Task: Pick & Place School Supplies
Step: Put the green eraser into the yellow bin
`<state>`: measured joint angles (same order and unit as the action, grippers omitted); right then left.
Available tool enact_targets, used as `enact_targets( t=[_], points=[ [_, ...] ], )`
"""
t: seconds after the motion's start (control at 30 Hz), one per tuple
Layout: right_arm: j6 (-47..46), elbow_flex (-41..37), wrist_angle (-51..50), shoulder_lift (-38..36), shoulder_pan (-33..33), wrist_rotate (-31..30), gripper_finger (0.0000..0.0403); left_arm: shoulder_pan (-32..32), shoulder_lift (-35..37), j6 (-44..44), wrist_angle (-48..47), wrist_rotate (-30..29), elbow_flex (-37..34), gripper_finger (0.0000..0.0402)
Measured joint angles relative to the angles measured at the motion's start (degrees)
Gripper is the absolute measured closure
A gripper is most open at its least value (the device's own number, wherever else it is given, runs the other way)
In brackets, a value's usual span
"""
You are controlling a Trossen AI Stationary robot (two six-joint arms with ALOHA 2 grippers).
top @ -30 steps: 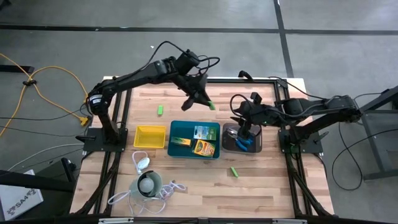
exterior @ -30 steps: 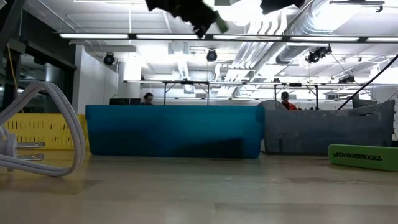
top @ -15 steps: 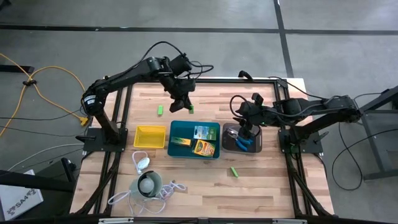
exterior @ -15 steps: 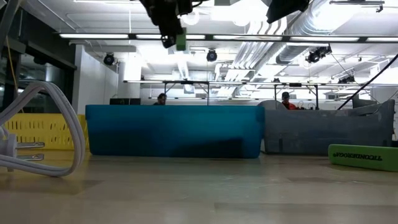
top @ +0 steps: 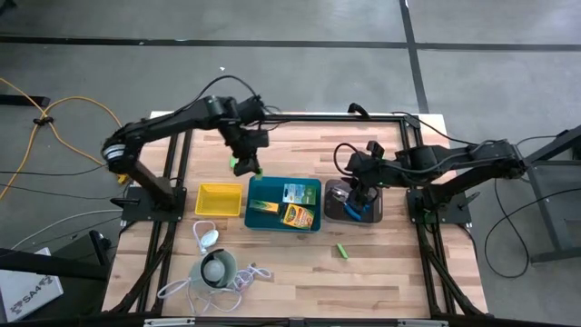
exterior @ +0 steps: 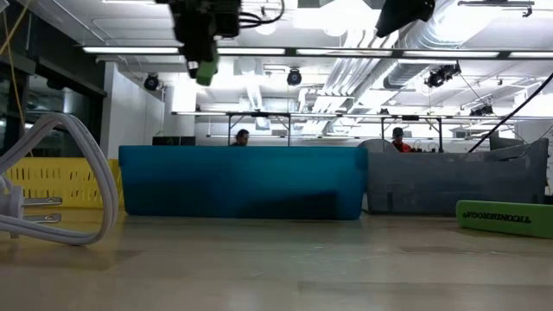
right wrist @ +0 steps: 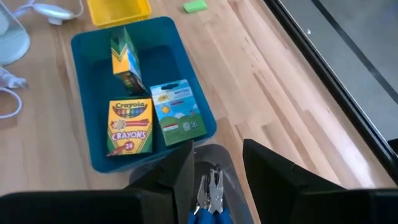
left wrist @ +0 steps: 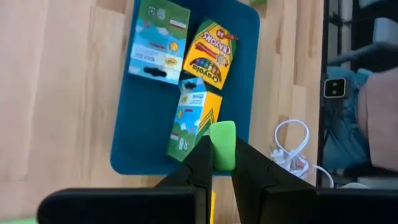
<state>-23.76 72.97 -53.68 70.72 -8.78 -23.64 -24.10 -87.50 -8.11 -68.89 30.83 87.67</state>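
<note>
Teal tray [top: 310, 186] holds three packs; left gripper [left wrist: 222, 163] clamped on green block [left wrist: 222, 145], airborne. Second block [top: 342, 250] loose at 5 o'clock. Right gripper [right wrist: 215, 163] fingers apart over pliers [right wrist: 208, 199].

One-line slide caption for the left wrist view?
Left gripper holds a small green block above a teal tray containing two crayon boxes and a flat pack.

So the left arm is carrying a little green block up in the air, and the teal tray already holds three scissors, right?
Not quite. The left gripper does hold a small green block in the air, but the teal tray holds two crayon boxes and a green-and-white flat pack, not scissors. The high view shows it.
</note>
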Motion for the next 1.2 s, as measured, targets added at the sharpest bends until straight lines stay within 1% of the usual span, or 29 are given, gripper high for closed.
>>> enact_targets(
  t=[0.07,0.13,0.27,0.33,0.47,0.67,0.83,1.2],
  points=[
    [-0.52,0.00,0.03,0.00,0.02,-0.04,0.0275,0.00,4.10,1.83,3.43,-0.50,-5.15,0.0372],
    [-0.64,0.00,0.38,0.02,0.04,-0.12,0.0275,0.02,8.53,3.80,6.97,-2.48,-10.13,0.0372],
    [-0.68,0.00,1.66,0.00,0.04,-0.21,0.0275,0.02,16.61,7.47,11.53,-9.45,-18.71,0.0372],
    [-0.67,0.00,2.49,0.00,0.04,-0.20,0.0275,0.01,19.97,9.02,13.12,-11.94,-22.57,0.0372],
    [-1.88,0.00,2.96,0.00,0.04,-0.21,0.0275,0.00,24.47,11.44,16.60,-12.73,-30.09,0.0372],
    [-2.46,0.02,3.46,0.00,0.04,-0.21,0.0275,0.00,26.37,14.11,18.98,-12.42,-38.45,0.0372],
    [-3.25,0.02,3.39,0.00,0.04,-0.23,0.0275,0.28,26.37,15.94,21.68,-9.36,-43.61,0.0372],
    [-3.49,0.02,3.37,0.00,0.04,-0.39,0.0275,7.04,26.37,22.89,29.38,-8.74,-53.60,0.0372]
  ],
)
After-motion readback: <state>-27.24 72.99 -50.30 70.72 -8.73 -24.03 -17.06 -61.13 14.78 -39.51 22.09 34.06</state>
